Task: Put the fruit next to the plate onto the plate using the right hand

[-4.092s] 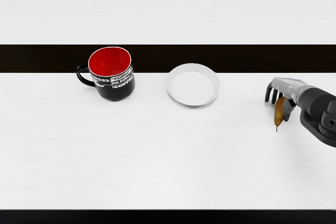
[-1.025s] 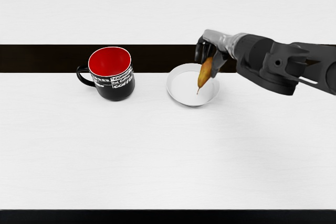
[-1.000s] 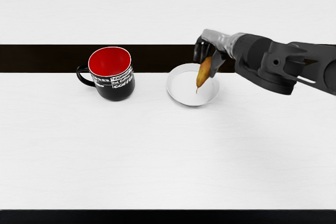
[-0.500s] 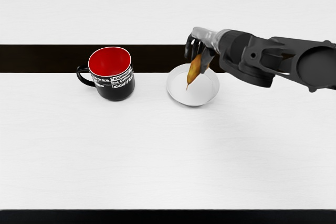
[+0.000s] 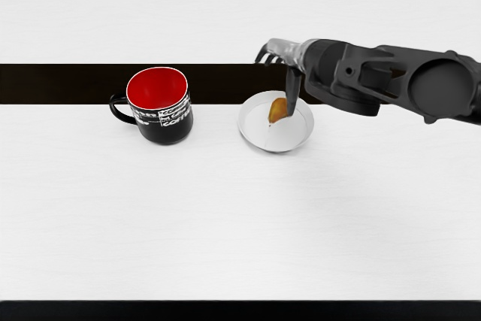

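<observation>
White counter (image 5: pixel 225 216). Right hand (image 5: pixel 284 56), above the plate's far rim: fingers spread, gripping nothing, one digit hanging just beside the fruit. Black mug (image 5: pixel 159 107), red inside, left of plate. White plate (image 5: pixel 294 134). Fruit (image 5: pixel 277 110), lying inside the plate; placement looks done, only withdrawal left.

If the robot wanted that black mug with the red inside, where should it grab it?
Probably round the body of the mug, coming from the picture's right, where the right hand is. The mug stands upright, and its handle sticks out the other way, to the picture's left, so it would be awkward to reach.
</observation>
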`<action>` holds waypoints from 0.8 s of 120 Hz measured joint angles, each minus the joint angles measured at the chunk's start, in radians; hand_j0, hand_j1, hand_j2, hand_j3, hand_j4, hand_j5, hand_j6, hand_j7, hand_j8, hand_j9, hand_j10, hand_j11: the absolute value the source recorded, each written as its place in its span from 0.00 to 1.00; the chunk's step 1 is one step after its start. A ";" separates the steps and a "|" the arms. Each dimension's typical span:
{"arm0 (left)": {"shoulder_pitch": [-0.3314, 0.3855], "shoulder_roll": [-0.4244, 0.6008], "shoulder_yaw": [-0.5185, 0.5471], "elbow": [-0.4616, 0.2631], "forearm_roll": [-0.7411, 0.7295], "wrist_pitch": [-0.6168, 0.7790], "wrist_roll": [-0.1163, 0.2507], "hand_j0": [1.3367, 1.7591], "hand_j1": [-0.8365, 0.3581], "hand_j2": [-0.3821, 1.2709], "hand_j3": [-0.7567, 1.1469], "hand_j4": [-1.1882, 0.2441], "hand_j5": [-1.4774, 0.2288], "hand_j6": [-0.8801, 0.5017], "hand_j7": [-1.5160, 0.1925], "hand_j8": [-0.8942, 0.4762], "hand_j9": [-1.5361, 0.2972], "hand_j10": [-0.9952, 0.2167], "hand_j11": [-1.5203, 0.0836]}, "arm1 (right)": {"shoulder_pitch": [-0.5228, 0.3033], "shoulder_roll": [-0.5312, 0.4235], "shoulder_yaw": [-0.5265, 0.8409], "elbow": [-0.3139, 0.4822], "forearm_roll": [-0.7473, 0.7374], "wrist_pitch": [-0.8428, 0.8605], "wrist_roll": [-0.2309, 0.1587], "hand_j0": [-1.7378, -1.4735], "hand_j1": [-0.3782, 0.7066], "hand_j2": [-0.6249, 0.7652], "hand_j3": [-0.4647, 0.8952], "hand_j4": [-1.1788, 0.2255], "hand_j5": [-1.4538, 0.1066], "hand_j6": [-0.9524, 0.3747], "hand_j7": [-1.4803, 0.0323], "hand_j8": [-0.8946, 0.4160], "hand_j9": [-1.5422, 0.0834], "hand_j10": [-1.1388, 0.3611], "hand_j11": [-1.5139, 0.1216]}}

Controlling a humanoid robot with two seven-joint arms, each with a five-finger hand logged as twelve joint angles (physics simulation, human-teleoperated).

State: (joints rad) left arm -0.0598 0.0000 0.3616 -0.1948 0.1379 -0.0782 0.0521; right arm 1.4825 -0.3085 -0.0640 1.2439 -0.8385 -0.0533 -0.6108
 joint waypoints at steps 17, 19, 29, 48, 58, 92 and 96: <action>0.003 0.000 0.000 0.000 0.000 0.000 0.000 0.76 0.99 0.23 0.40 0.83 0.87 0.64 0.89 0.65 0.84 0.82 0.95 | 0.008 -0.018 0.013 0.031 0.003 0.008 0.000 0.30 0.15 0.49 0.34 0.74 0.82 0.61 0.86 0.61 0.84 0.67 0.82; 0.003 0.000 0.000 0.000 0.000 0.000 0.000 0.76 0.99 0.23 0.40 0.83 0.87 0.64 0.89 0.65 0.84 0.82 0.95 | 0.009 -0.021 0.015 0.034 0.003 0.010 0.000 0.30 0.15 0.49 0.34 0.75 0.82 0.62 0.87 0.61 0.85 0.68 0.82; 0.003 0.000 0.000 0.000 0.000 0.000 0.000 0.76 0.99 0.23 0.40 0.83 0.87 0.64 0.89 0.65 0.84 0.82 0.95 | 0.010 -0.031 0.022 0.047 0.005 0.016 0.000 0.30 0.12 0.47 0.34 0.77 0.85 0.64 0.90 0.63 0.87 0.70 0.85; 0.003 0.000 0.000 0.000 0.000 0.000 0.000 0.76 0.99 0.23 0.40 0.83 0.87 0.64 0.89 0.65 0.84 0.82 0.95 | 0.033 -0.059 0.026 0.082 0.054 0.016 0.000 0.30 0.08 0.46 0.34 0.80 0.88 0.67 0.93 0.65 0.90 0.72 0.88; 0.003 0.000 0.000 0.000 0.000 0.000 0.000 0.76 0.99 0.23 0.40 0.83 0.87 0.64 0.89 0.65 0.84 0.82 0.95 | 0.040 -0.085 0.034 0.131 0.117 -0.032 0.000 0.30 0.07 0.45 0.34 0.80 0.89 0.68 0.94 0.65 0.91 0.73 0.89; 0.003 0.000 0.000 0.000 0.000 0.000 0.000 0.76 0.99 0.23 0.40 0.83 0.87 0.64 0.89 0.65 0.84 0.82 0.95 | -0.122 -0.162 0.316 0.303 0.353 -0.044 0.000 0.30 0.06 0.45 0.34 0.81 0.90 0.69 0.95 0.66 0.92 0.74 0.90; 0.003 0.000 0.000 0.000 0.000 0.000 0.000 0.76 0.99 0.23 0.40 0.83 0.87 0.64 0.89 0.65 0.84 0.82 0.95 | -0.154 -0.167 0.367 0.313 0.394 -0.008 0.000 0.30 0.06 0.45 0.34 0.82 0.90 0.69 0.95 0.66 0.92 0.74 0.90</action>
State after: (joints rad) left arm -0.0568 0.0000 0.3620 -0.1948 0.1377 -0.0782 0.0520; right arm 1.3289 -0.4759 0.3028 1.5570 -0.4446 -0.0614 -0.6109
